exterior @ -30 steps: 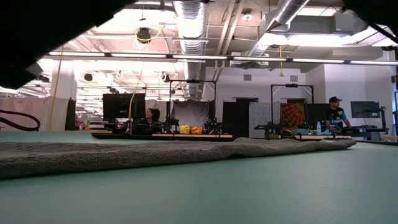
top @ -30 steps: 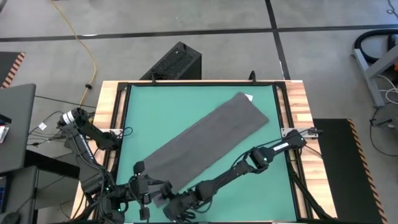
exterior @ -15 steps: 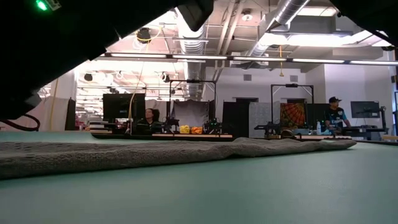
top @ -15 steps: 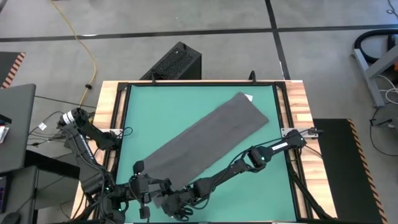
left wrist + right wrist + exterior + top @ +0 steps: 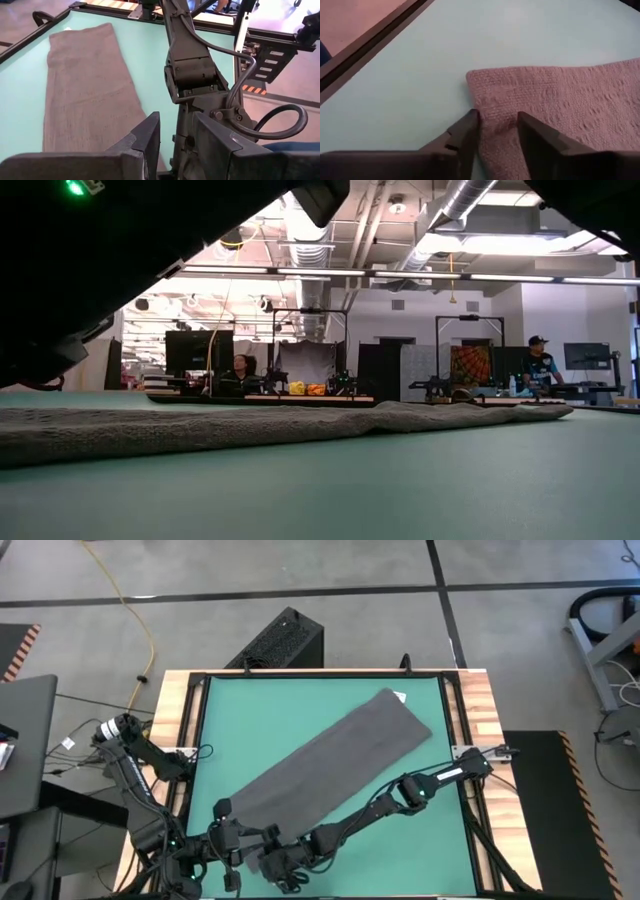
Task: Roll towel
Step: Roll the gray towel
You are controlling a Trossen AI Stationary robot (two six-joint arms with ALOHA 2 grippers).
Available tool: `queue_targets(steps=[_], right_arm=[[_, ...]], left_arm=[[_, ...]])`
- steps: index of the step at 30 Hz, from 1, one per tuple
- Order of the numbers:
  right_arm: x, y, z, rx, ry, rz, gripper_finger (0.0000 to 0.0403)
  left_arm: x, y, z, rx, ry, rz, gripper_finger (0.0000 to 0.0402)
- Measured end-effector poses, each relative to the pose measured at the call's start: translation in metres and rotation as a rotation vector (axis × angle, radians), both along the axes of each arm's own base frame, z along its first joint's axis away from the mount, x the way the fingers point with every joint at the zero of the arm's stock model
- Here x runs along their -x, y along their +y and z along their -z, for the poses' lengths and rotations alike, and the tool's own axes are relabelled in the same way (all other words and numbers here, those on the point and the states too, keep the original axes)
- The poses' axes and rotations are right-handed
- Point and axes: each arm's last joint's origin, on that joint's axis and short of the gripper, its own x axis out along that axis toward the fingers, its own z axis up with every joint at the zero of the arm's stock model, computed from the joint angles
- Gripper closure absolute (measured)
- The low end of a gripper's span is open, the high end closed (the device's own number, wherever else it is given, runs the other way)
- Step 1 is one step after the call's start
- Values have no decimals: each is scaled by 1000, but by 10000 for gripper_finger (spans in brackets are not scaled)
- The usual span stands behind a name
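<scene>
Although it lies flat and unrolled, the towel (image 5: 330,770) already stretches as a long strip across the green table (image 5: 300,700), from the near left corner toward the far right, where its small white tag (image 5: 400,696) shows. It looks soft, light and limp, so it should fold wherever it is lifted. The near short edge, taken at its corners, seems the sensible place to grip and start the roll.

In its own wrist view, the right gripper (image 5: 495,131) sits low at that near end with its fingers part-way apart, straddling the cloth beside a corner. They seem to be closing on the edge, though I cannot tell whether they have pinched it yet.

Well above it, by the table's near edge, the left gripper (image 5: 175,132) has its fingers parted on nothing, facing the right arm's (image 5: 192,75) dark links.

No writing on the tag can be read.
</scene>
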Motion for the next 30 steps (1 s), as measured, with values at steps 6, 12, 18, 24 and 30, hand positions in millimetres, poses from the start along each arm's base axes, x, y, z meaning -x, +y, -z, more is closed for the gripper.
queue_targets(steps=[6, 12, 18, 24, 30], right_arm=[[1, -1, 2, -1, 16, 34, 344], [8, 10, 0, 17, 9, 58, 389], [33, 37, -13, 29, 98, 42, 394], [70, 57, -20, 82, 253, 103, 395], [98, 67, -30, 104, 365, 178, 395]], left_arm=[[0, 0, 0, 38, 4, -7, 297], [0, -1, 2, 50, 37, 21, 297], [1, -3, 13, 22, 153, 68, 297], [-12, -20, 59, -154, 371, 168, 297], [-29, -32, 112, -335, 576, 268, 285]])
